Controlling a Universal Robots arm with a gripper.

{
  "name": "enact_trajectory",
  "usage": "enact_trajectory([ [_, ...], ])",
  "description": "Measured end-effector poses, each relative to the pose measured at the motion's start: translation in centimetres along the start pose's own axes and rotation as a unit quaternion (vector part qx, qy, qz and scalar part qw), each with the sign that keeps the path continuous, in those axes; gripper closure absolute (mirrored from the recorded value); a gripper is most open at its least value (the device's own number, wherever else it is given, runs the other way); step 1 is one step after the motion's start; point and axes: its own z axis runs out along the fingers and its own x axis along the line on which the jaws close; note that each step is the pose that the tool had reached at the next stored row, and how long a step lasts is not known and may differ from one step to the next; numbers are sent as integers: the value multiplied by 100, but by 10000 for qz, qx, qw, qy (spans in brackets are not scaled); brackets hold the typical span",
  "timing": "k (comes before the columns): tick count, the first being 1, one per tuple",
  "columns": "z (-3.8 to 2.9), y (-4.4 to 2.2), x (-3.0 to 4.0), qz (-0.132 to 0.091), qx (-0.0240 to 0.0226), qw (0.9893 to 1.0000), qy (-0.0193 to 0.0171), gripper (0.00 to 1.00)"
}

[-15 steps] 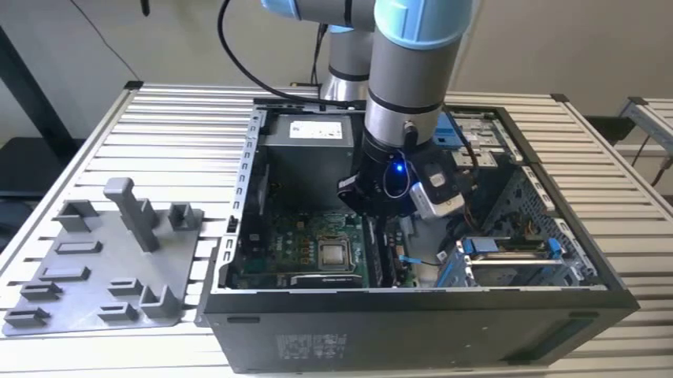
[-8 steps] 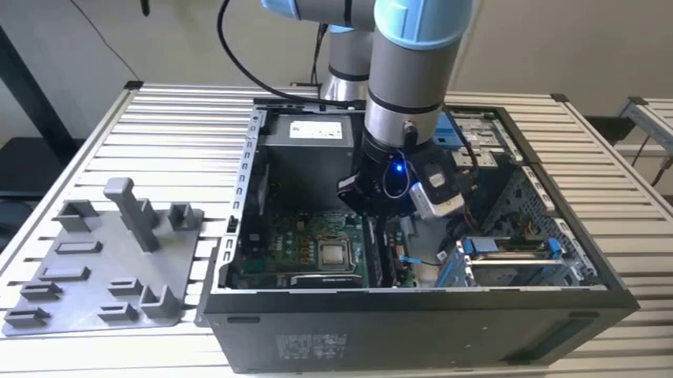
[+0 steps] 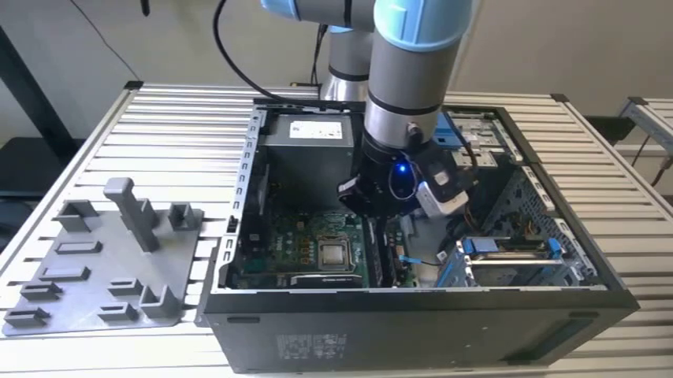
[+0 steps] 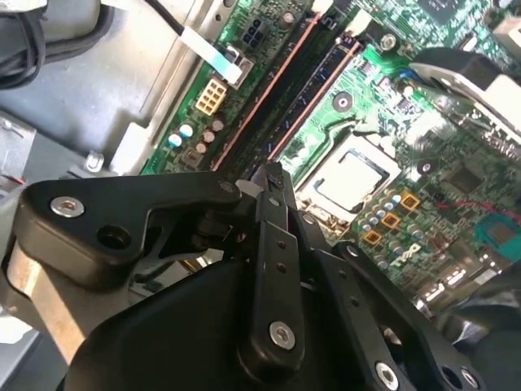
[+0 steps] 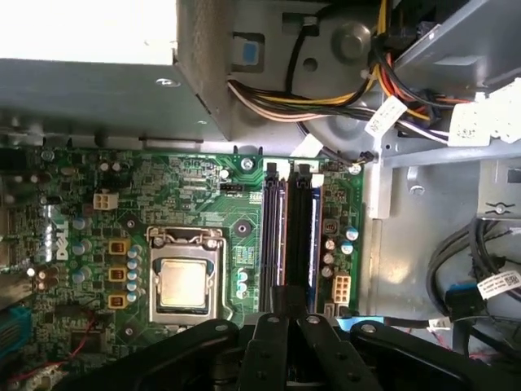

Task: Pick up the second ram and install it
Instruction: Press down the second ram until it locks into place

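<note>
The tool (image 5: 281,308) is held low inside the open computer case (image 3: 421,331), directly over the middle of the two memory slots on the green motherboard (image 5: 203,195). Its fingers (image 4: 273,189) are seen drawn together, closed, and no gap is seen between them. Whether a board edge is pinched there cannot be told. The second ram (image 5: 299,236) is judged to be the long dark stick that runs straight away from the tool's tips, standing in the slot on the side of the small capacitors (image 5: 338,240) and the white connector (image 5: 341,287). The neighbouring slot (image 5: 272,236) lies just beside it, on the processor socket's (image 5: 184,281) side. The stick is seen as a narrow blue-black strip, thin-edged and rigid, with a blue line along one flank. Whether it is fully seated cannot be told, and the state of the end clips cannot be made out. Risk is judged to lie in uneven pressure. If force is applied only at the middle beneath the tool, an end could be left raised and unlatched, or the stick could be tilted and its contacts strained. A slight offset toward the neighbouring slot could cause the load to be borne by the slot wall. The bundled cables (image 5: 277,98) beyond the far end of the slots could be snagged by the arm (image 3: 410,79).
</note>
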Motion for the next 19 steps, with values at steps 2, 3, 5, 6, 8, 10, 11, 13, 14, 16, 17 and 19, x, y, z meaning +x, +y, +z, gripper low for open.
enact_trajectory([
  [2, 5, 0, 1, -169, -7, 9999, -1, 89],
  [3, 6, 0, 1, -229, -10, 9997, -1, 89],
  [5, 19, 0, 6, -324, -42, 9995, -3, 89],
  [6, 26, 0, 8, -363, -77, 9993, -6, 89],
  [8, 32, 0, 9, -424, -147, 9990, -11, 89],
  [10, 43, 1, 12, -474, -174, 9987, -18, 89],
  [11, 51, 1, 12, -495, -188, 9986, -21, 89],
  [13, 65, 0, 13, -524, -225, 9984, -27, 89],
  [14, 69, 0, 13, -537, -244, 9983, -29, 89],
  [16, 79, 1, 13, -560, -272, 9981, -32, 89],
  [17, 88, 1, 14, -570, -283, 9980, -34, 89],
  [19, 105, 1, 14, -590, -300, 9978, -39, 89],
])
